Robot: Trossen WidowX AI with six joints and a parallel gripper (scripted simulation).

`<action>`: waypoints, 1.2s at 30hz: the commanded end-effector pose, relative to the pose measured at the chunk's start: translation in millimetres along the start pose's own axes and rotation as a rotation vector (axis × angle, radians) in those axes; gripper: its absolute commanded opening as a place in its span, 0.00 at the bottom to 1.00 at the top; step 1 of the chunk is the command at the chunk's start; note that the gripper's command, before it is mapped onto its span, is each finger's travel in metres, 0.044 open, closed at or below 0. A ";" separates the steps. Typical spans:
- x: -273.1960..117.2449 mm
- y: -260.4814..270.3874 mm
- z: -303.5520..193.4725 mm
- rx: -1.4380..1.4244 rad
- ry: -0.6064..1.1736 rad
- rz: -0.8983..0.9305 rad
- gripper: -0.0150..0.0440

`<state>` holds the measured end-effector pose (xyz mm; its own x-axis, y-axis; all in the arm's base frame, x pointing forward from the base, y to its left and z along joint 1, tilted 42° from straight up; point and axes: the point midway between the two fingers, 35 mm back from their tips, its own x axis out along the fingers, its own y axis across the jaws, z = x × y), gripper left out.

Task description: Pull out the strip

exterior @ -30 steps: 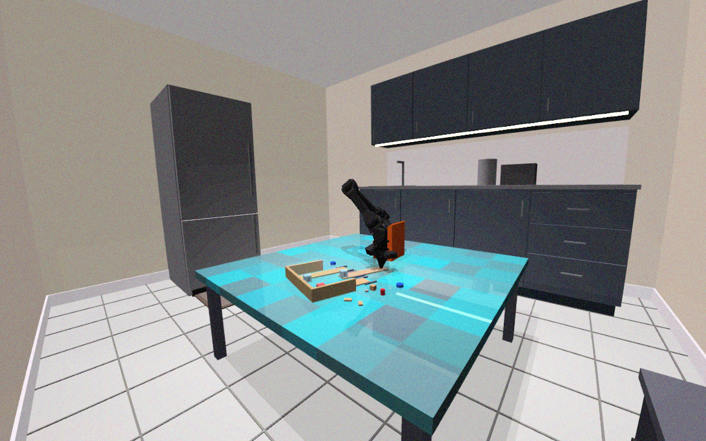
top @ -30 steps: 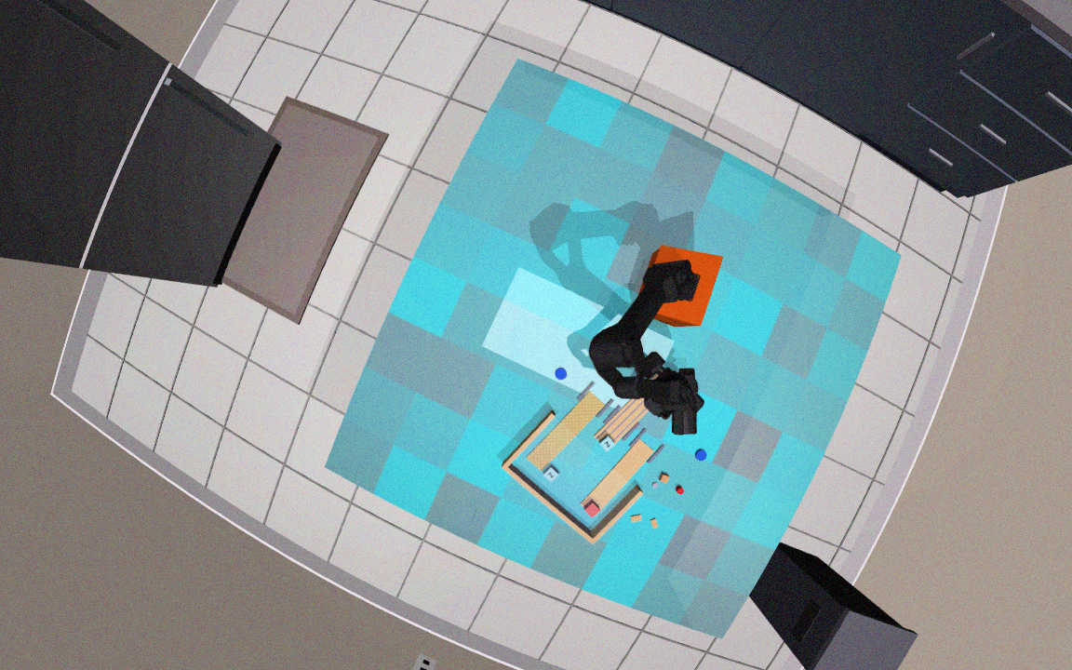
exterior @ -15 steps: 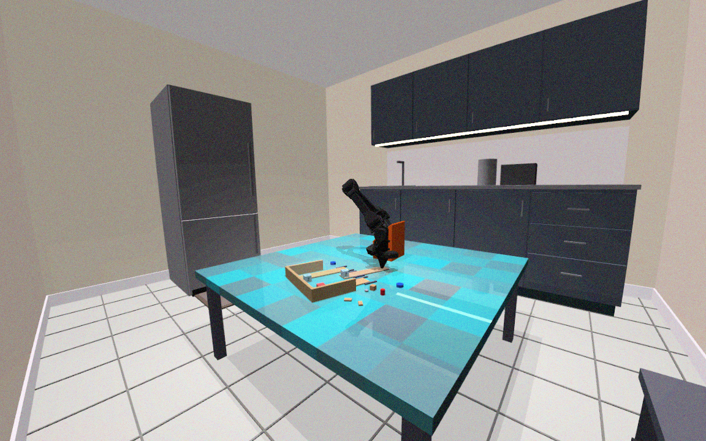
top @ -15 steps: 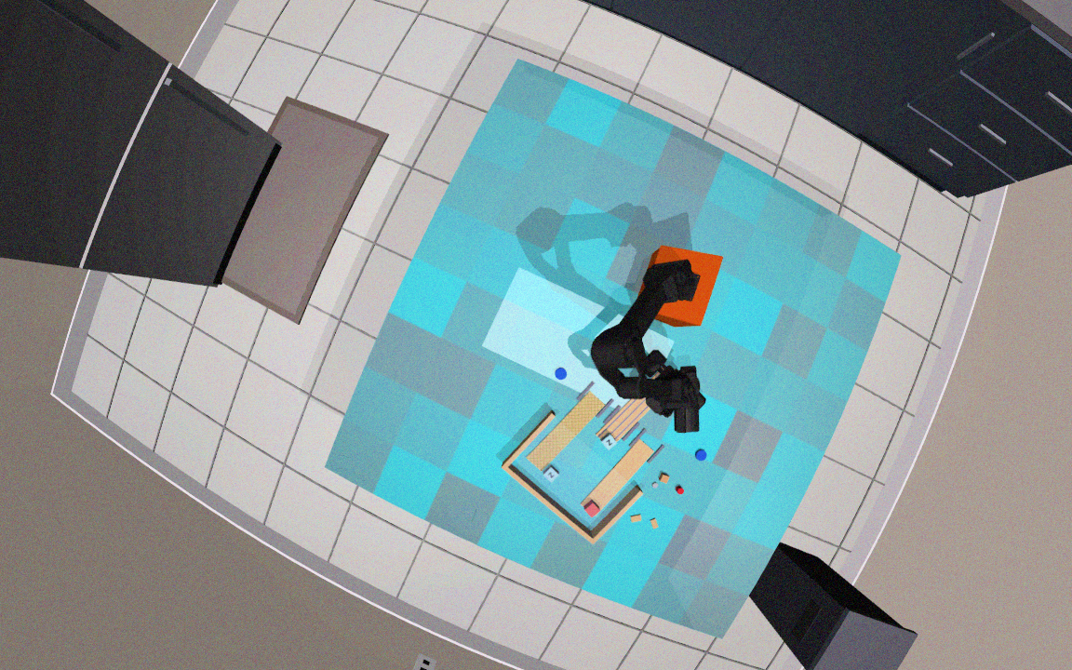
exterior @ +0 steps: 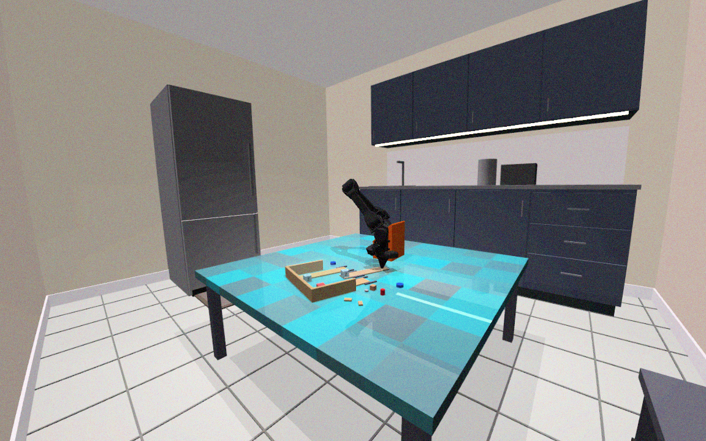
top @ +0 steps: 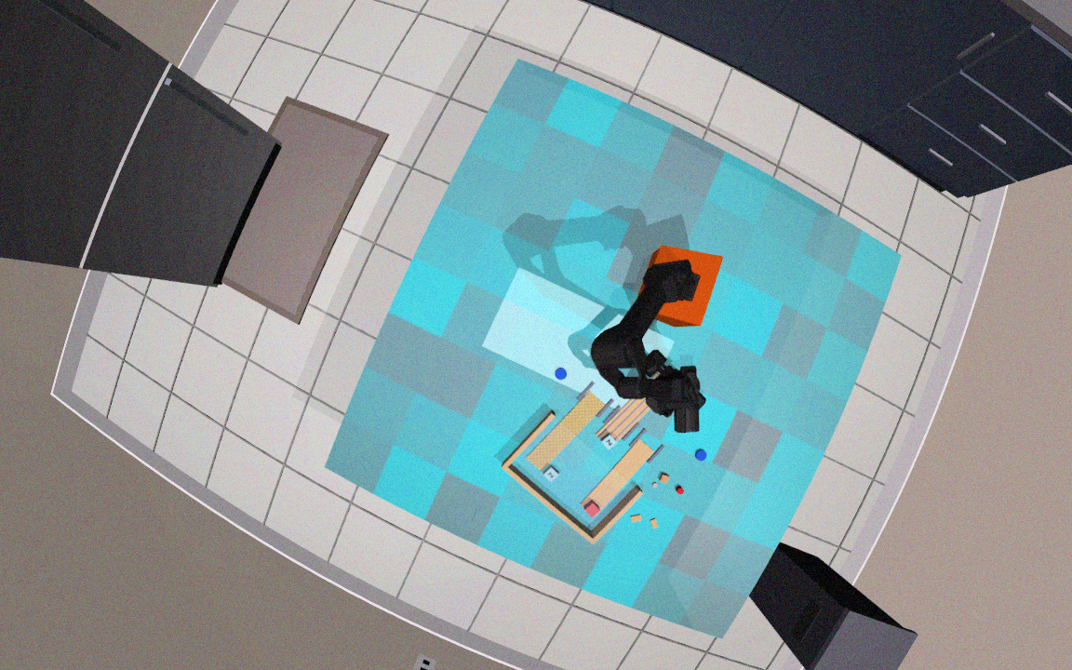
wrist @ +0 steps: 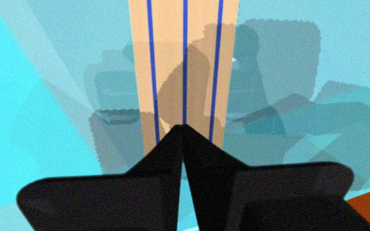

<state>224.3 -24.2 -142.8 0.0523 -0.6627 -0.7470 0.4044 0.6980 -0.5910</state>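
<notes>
A tan strip with three blue lines (wrist: 169,48) (top: 624,414) (exterior: 363,272) reaches out of the open wooden tray (top: 523,478) (exterior: 311,290). A small labelled cube (top: 608,439) (exterior: 344,272) sits on its inner end. My gripper (wrist: 181,130) (top: 658,401) (exterior: 382,267) is shut, and its joined fingertips rest on the strip's outer end, on the middle blue line. A second small labelled cube (top: 551,472) sits on a dotted strip (top: 565,429), and a red cube (top: 591,505) sits on a plain strip (top: 624,475).
The arm's orange base block (top: 681,287) (exterior: 396,238) (wrist: 369,202) stands behind the gripper. Blue discs (top: 559,374) (top: 700,454), a red piece (top: 678,490) and small wooden blocks (top: 663,477) (top: 635,517) lie on the table by the tray. Grey pegs (top: 607,407) flank the strips.
</notes>
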 end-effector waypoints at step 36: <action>-45.5 0.6 97.0 0.113 0.029 -0.015 1.00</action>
<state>299.7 -17.1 -84.1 0.0170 -0.6606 -0.7506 0.5048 0.6536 -0.5639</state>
